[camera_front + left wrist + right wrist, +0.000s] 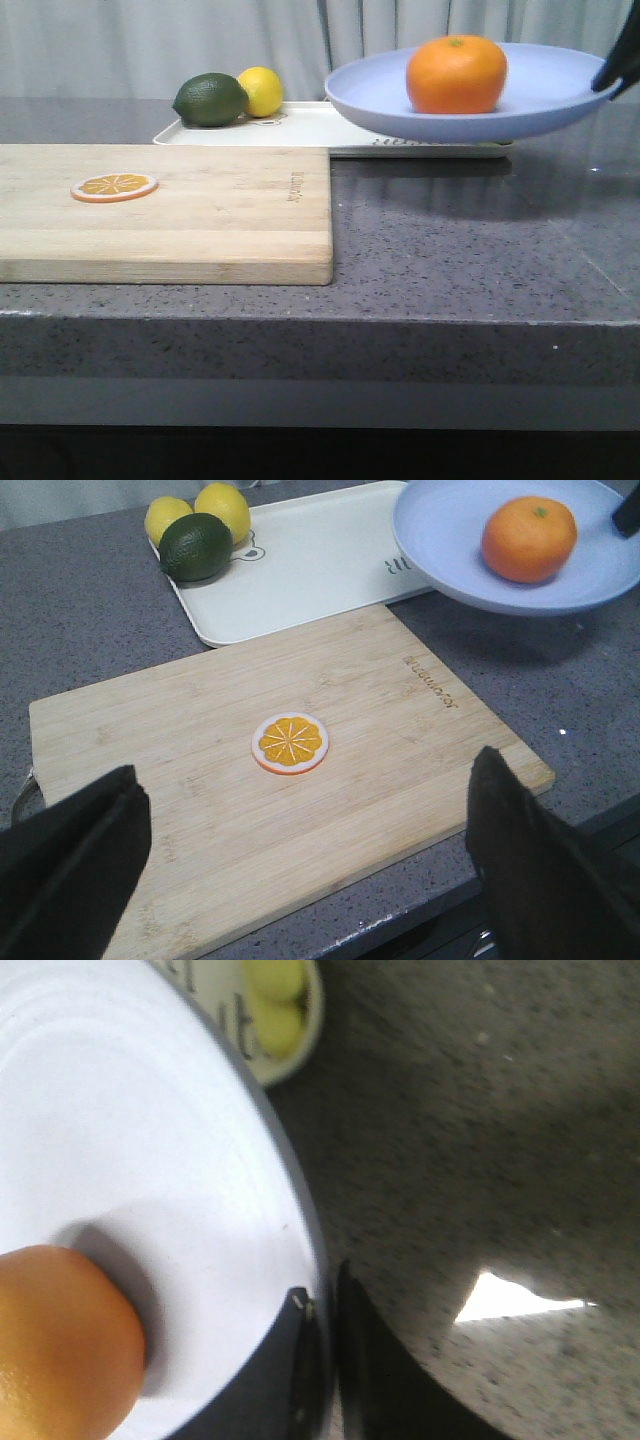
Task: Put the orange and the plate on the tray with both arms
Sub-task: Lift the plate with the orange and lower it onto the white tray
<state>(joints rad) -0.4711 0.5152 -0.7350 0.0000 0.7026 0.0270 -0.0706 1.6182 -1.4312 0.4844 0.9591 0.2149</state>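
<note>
Upper right of the front frame, the right claw is clenched on the rim of the plate, holding it off the desk above the right end of the tray. Sitting on the plate is the orange. Lower frame of the left wrist picture, the left claw hangs released over the cutting board, its fingers spread wide either side of the orange slice.

Wooden cutting board bears orange slice; lime touching lemon.
</note>
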